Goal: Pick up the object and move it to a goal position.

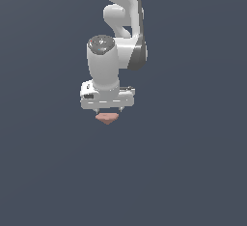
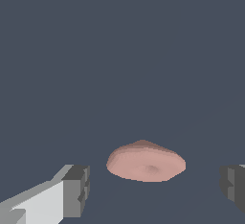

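Observation:
The object (image 1: 106,118) is a small flat salmon-pink wedge, pointed at its lower end in the exterior view, lying on the dark floor. It also shows in the wrist view (image 2: 146,162) as a low rounded pink piece. My white gripper (image 1: 109,109) hangs straight above it, fingers pointing down. In the wrist view the gripper (image 2: 155,189) is open, with one grey fingertip (image 2: 76,190) on each side of the object and clear gaps between pads and object. Nothing is held. No goal marker shows.
The plain dark grey-blue floor (image 1: 193,172) fills both views. The white arm (image 1: 120,22) rises behind the gripper toward the top of the exterior view. No other objects, containers or edges show.

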You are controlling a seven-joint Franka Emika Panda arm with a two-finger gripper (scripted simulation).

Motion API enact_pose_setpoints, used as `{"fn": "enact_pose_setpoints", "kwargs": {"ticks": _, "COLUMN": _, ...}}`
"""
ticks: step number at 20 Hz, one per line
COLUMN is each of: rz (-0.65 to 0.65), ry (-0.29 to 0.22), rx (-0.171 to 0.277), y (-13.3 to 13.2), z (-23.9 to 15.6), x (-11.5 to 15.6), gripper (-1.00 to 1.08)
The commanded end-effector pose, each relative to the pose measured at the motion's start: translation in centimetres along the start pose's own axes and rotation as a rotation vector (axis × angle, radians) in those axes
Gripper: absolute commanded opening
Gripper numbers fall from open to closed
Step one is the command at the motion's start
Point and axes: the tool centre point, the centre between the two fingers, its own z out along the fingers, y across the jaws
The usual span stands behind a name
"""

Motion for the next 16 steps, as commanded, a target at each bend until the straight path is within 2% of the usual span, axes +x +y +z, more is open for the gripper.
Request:
{"fn": "enact_pose_setpoints", "kwargs": {"ticks": 1, "rz": -0.061, "ry": -0.002, "rx": 0.0, "y": 0.2, "z": 0.5, "x": -0.2, "gripper": 1.0}}
{"fn": "enact_pose_setpoints", "kwargs": {"ticks": 16, "rz": -0.449, "ry": -0.012, "rx": 0.004, "y": 1.1, "z": 3.8, "x": -1.6, "gripper": 1.0}}
